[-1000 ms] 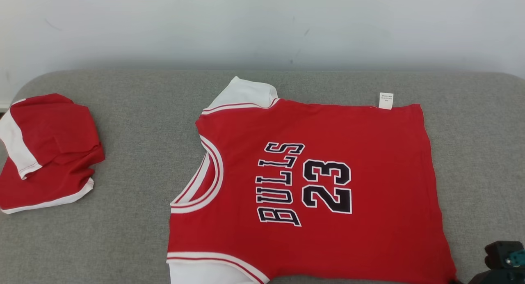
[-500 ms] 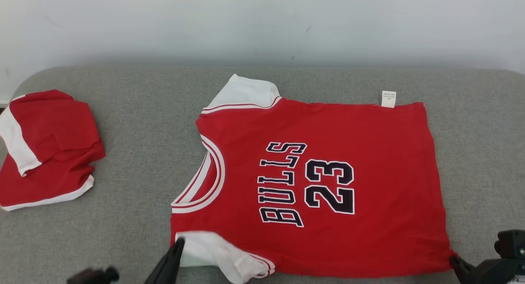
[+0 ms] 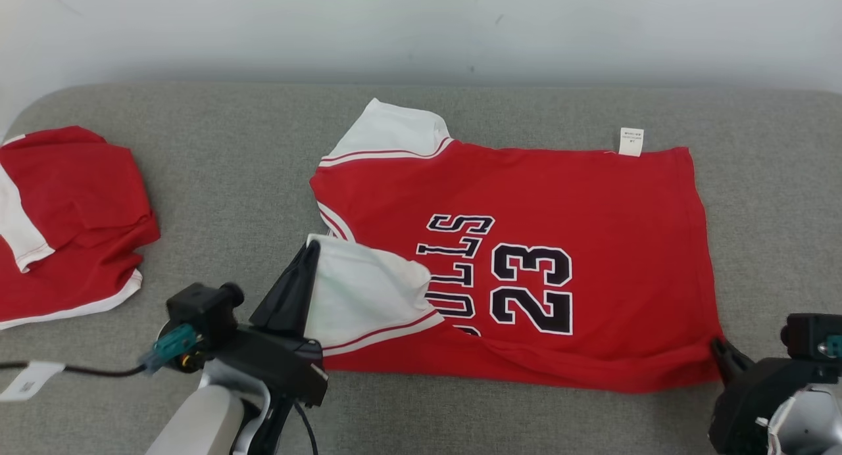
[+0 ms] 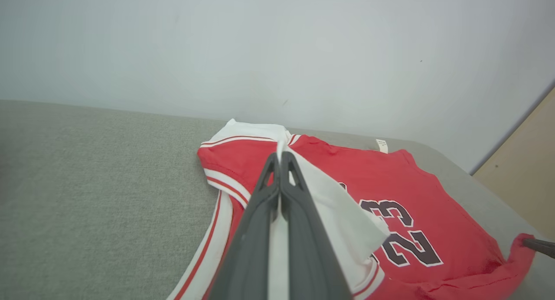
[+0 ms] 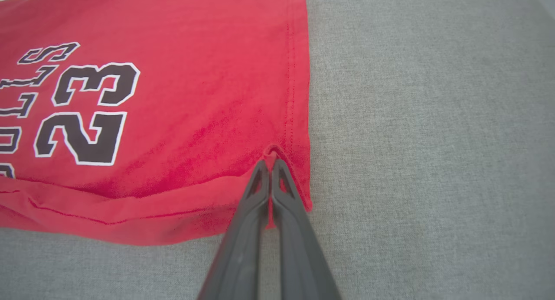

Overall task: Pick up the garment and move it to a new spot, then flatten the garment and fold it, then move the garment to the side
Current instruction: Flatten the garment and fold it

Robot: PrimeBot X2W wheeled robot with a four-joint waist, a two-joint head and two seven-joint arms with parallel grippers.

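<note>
Grippers at work on a red Bulls 23 jersey (image 3: 592, 198) spread across a grey upholstered surface (image 3: 223, 166): nearest the head camera, the left gripper (image 3: 310, 252) has its two dark fingers pressed together on the jersey's near white sleeve (image 3: 368, 290). White cloth is pinched between them in the left wrist view, and the sleeve is raised and laid over toward the chest, covering the start of the lettering just right of the fingertips. Level with it on the other side, the right gripper (image 3: 718, 345) is likewise closed. Its tips are clamped on the jersey's near hem corner (image 5: 299, 178), where the red cloth puckers around them and a low fold runs off to their left along the near edge. Beyond both grippers the body of the jersey lies flat, collar to the left and hem to the right, with the number 23 (image 3: 531, 289) between the two grippers. Farther on, past the left gripper's fingertips, the second white sleeve (image 3: 388, 133) rests flat on the fabric. A small white label (image 3: 631, 141) sticks out from the far edge beyond the right gripper. Well to the left of the left gripper sits a second red-and-white garment (image 3: 72, 198), bunched and apart from the jersey. A pale wall (image 3: 421, 27) rises behind.
</note>
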